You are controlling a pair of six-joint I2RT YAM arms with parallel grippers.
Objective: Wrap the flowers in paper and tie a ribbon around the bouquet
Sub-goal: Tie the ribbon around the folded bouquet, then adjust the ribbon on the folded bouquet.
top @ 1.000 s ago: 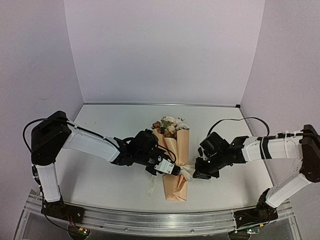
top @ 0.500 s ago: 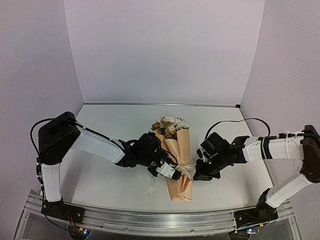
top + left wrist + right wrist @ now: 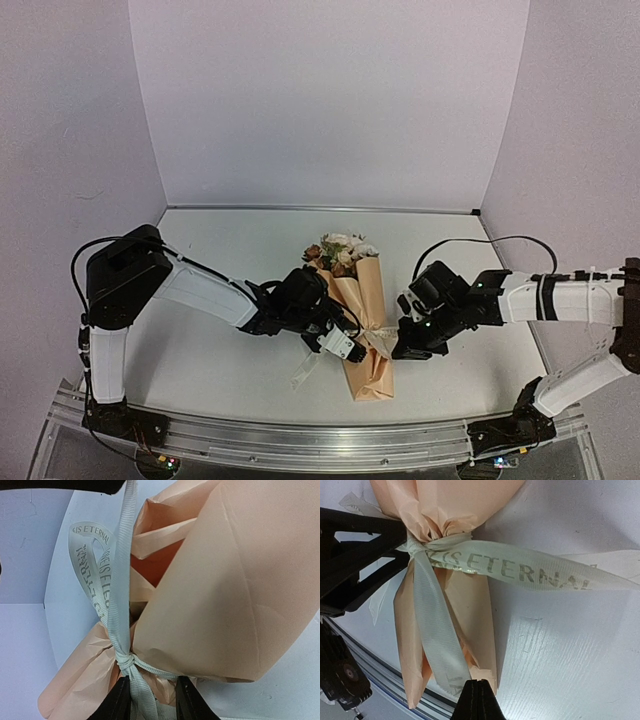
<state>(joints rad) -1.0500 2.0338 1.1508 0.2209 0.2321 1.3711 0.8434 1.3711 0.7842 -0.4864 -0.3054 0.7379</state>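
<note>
The bouquet (image 3: 362, 310) lies on the table, a peach paper (image 3: 225, 580) cone with the flowers (image 3: 340, 248) at its far end. A cream lettered ribbon (image 3: 520, 570) is knotted (image 3: 127, 661) round its narrow neck. My left gripper (image 3: 154, 701) is shut on that neck just below the knot, with a ribbon tail and crumpled paper between its fingers (image 3: 119, 702). It also shows from above (image 3: 350, 347). My right gripper (image 3: 479, 685) is shut, pinching the end of a plain ribbon strand (image 3: 437, 635) at the cone's tip. From above it sits right of the bouquet (image 3: 402, 350).
A loose ribbon tail (image 3: 303, 372) trails on the white table (image 3: 220, 270) left of the cone. The aluminium rail (image 3: 320, 440) runs along the near edge, close to the cone's tip. Lilac walls close in the back and sides.
Both grippers and the bouquet have shifted very slightly right. The cone's tip has swung right. The left arm has leaned a little right.
</note>
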